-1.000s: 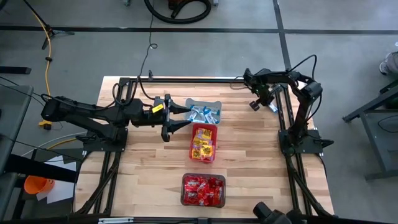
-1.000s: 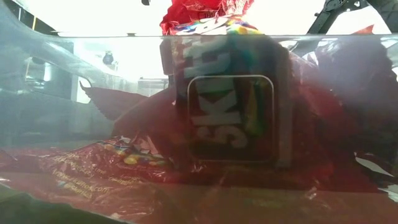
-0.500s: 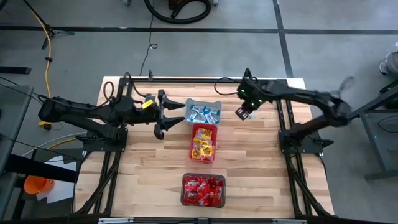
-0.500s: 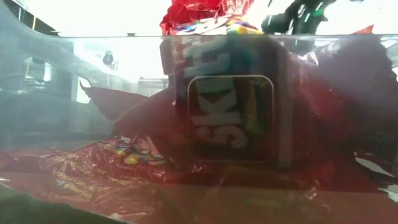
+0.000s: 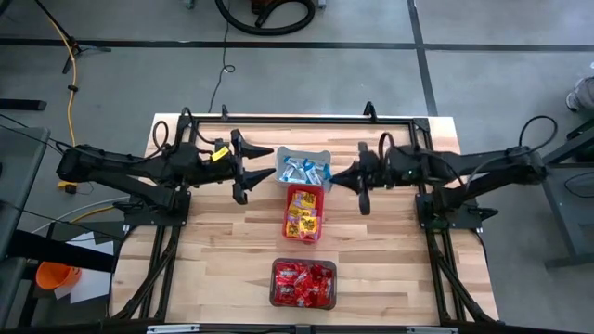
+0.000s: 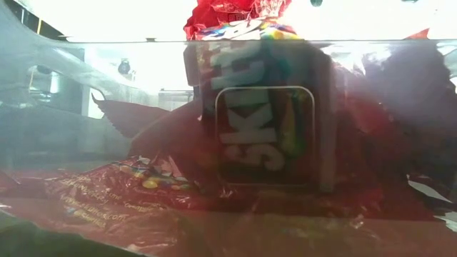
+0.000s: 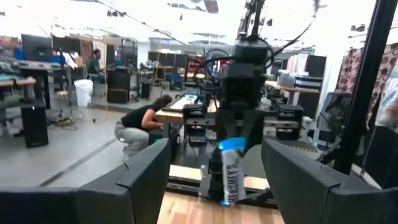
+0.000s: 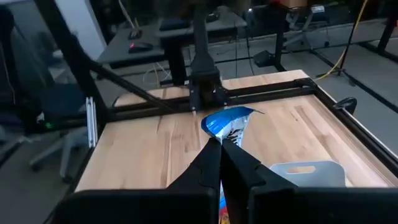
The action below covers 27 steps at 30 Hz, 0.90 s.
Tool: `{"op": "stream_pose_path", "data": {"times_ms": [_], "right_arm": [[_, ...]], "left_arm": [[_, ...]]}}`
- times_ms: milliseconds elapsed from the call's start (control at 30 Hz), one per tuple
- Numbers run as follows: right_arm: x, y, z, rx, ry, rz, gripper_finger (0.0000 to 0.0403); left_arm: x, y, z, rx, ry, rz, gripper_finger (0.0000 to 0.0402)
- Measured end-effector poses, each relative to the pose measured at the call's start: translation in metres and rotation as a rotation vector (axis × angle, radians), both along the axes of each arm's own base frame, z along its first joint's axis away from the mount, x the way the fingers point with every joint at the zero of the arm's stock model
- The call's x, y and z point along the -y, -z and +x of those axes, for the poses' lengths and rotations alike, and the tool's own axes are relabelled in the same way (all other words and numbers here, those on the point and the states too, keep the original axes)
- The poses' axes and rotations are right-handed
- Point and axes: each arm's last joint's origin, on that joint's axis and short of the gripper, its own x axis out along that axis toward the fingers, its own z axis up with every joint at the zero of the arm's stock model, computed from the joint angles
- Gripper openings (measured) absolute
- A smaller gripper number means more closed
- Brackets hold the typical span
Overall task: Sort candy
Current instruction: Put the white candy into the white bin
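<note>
Grey concrete floor is seen behind, left and right of the wooden tabletop [image 5: 223,250], whose near half is left bare on both flanks of the bins, so wide open boards remain toward the left and right edges. Three bins are lined up down the middle: a grey bin [image 5: 303,167] of blue-and-white candy [image 5: 304,171] farthest back, a red bin [image 5: 303,212] of yellow candy [image 5: 303,219] next, and a dark bin [image 5: 303,282] of red candy [image 5: 303,284] near the front edge, well apart from the other two. The left gripper [image 5: 263,171] is held just left of the grey bin, its jaws spread wide and nothing between them. The right gripper [image 5: 340,175] is held just right of the same bin, jaws clenched on one blue-and-white packet [image 8: 225,126], seen best from the right wrist. The low view is filled, apparently through the dark bin's wall, with red wrappers.
</note>
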Motion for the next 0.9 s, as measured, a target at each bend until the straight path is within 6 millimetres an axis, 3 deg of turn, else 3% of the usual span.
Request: {"op": "stream_pose_path", "data": {"times_ms": [133, 400, 633, 767, 900], "right_arm": [[-0.009, 0.003, 0.008, 0.008, -0.006, -0.034, 0.0000], [-0.004, 0.004, 0.010, 0.013, 0.014, -0.032, 0.0000], [0.039, 0.027, 0.033, -0.090, 0.156, -0.100, 0.0000], [0.068, 0.042, 0.046, -0.124, 0.122, -0.031, 0.0000], [0.080, 0.052, 0.053, -0.148, 0.129, -0.009, 0.0000]], "left_arm": [[0.000, 0.003, 0.001, -0.030, 0.014, -0.010, 0.0239], [0.000, 0.003, 0.000, -0.025, 0.016, -0.010, 0.0239], [0.000, 0.002, 0.000, -0.025, 0.017, -0.010, 0.0239], [0.000, 0.000, -0.005, -0.019, 0.018, -0.011, 0.0239], [0.000, -0.002, -0.012, -0.030, 0.018, -0.010, 0.0239]]}}
